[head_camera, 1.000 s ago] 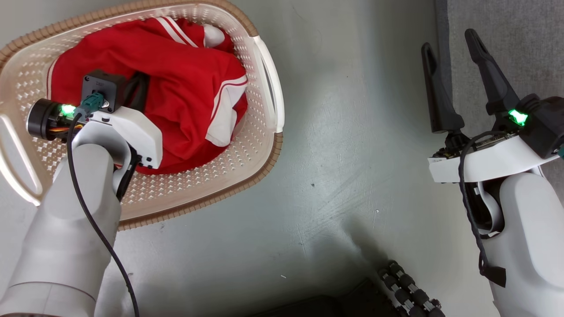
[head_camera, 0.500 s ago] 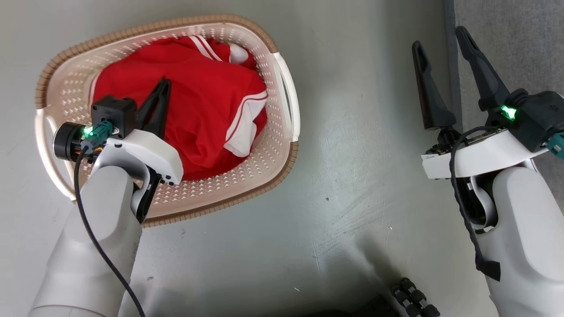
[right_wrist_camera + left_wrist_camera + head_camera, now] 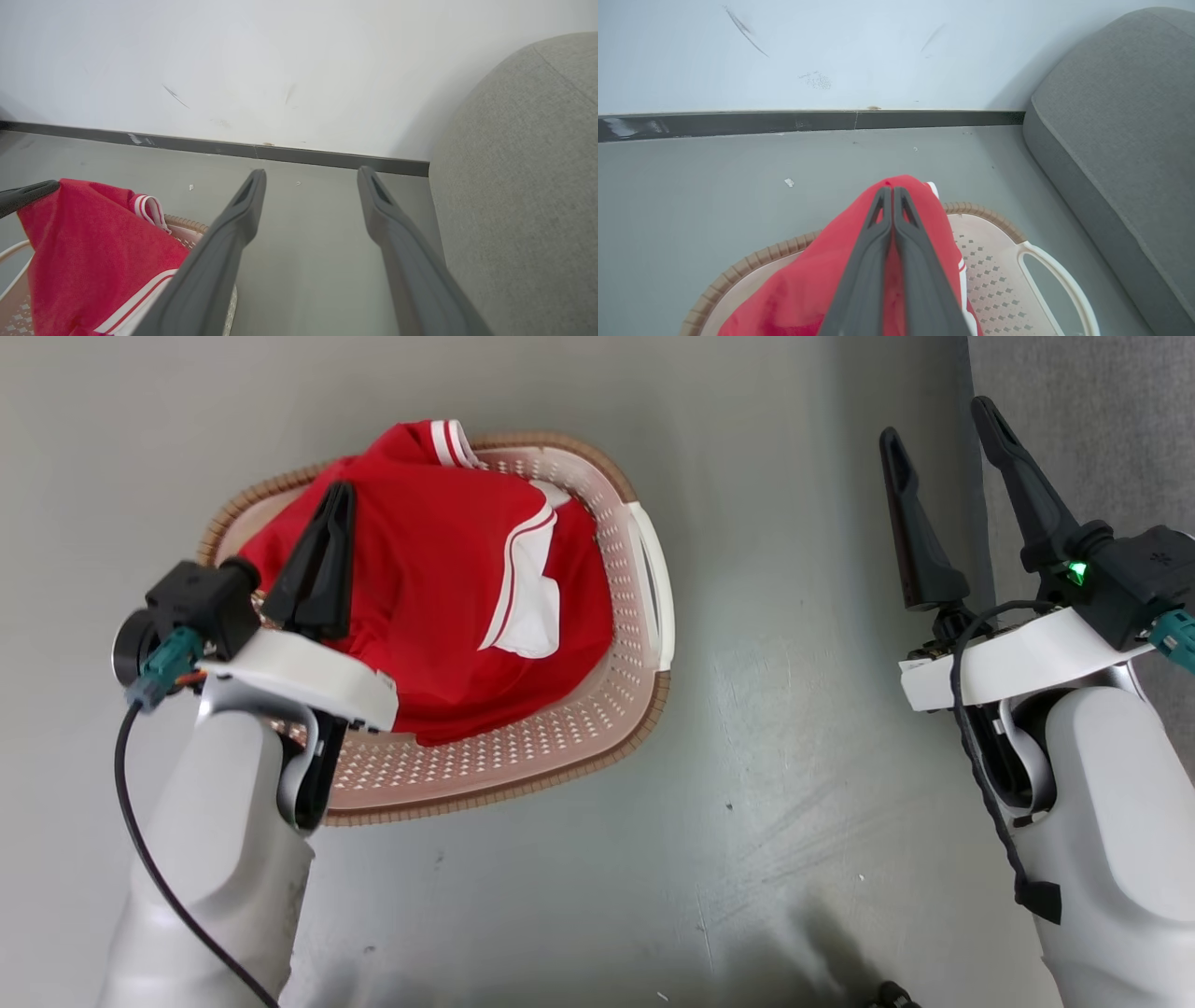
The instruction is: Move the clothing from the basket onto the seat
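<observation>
Below the head camera, the left hand [image 3: 341, 497] has its two fingers pressed together on a fold of the red clothing [image 3: 439, 588]. The fabric hangs from that pinch like a tent, its white stripes and white panel facing up, and spreads over most of the basket [image 3: 653, 579]. The lower edge of the cloth lies inside the basket's near wall. The basket stands on the grey floor [image 3: 766, 803]. The right hand [image 3: 938, 422] is well apart from it, fingers spread wide and holding nothing, with their tips near the edge of the seat [image 3: 1083, 420].

From the left wrist, the two fingers [image 3: 864, 280] meet toward their tips, and red cloth is caught between them and bunches up around their tips. Behind the cloth, the basket's brown rim [image 3: 985, 213] and one white handle show. The seat [image 3: 1120, 140] runs along the right side, beside the basket but not touching it. Beyond is a pale wall [image 3: 878, 46] with a dark skirting [image 3: 738, 122].

From the right wrist, that hand's fingers [image 3: 233, 224] stand far apart over bare floor, with nothing between them. At the left edge, the clothing [image 3: 84, 242] hangs from the dark tip of the left hand [image 3: 28, 193], raised above the basket rim [image 3: 184, 223]. The seat [image 3: 523, 186] rises close on the right.
</observation>
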You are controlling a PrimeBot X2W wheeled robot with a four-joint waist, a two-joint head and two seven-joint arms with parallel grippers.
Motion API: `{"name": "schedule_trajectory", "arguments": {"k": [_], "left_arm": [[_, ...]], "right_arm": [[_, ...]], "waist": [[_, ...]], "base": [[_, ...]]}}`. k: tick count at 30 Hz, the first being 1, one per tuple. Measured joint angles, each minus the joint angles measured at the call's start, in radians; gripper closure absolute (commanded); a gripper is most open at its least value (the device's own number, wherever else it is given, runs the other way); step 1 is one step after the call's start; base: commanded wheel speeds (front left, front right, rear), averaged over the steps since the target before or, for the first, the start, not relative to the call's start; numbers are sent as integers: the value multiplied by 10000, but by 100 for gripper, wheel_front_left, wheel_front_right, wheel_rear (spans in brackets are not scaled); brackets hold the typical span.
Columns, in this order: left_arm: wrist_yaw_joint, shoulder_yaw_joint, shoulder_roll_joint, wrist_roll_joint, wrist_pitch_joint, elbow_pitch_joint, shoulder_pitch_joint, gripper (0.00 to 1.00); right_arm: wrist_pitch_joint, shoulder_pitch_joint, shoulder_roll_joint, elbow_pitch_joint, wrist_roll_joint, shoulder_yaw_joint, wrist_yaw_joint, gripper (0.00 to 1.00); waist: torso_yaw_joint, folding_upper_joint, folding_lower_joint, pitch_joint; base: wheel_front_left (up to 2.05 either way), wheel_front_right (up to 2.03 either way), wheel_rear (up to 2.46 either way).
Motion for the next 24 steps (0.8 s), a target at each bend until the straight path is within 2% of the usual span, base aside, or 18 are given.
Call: {"name": "schedule_trajectory", "arguments": {"k": [24], "left_arm": [[-71, 84, -59, -742, 0, -2508, 2957, 100]], "right_arm": [[0, 1681, -113, 554, -15, -397, -2, 0]], "waist": [[996, 0, -1, -2952]], "base": [[0, 0, 0]]}}
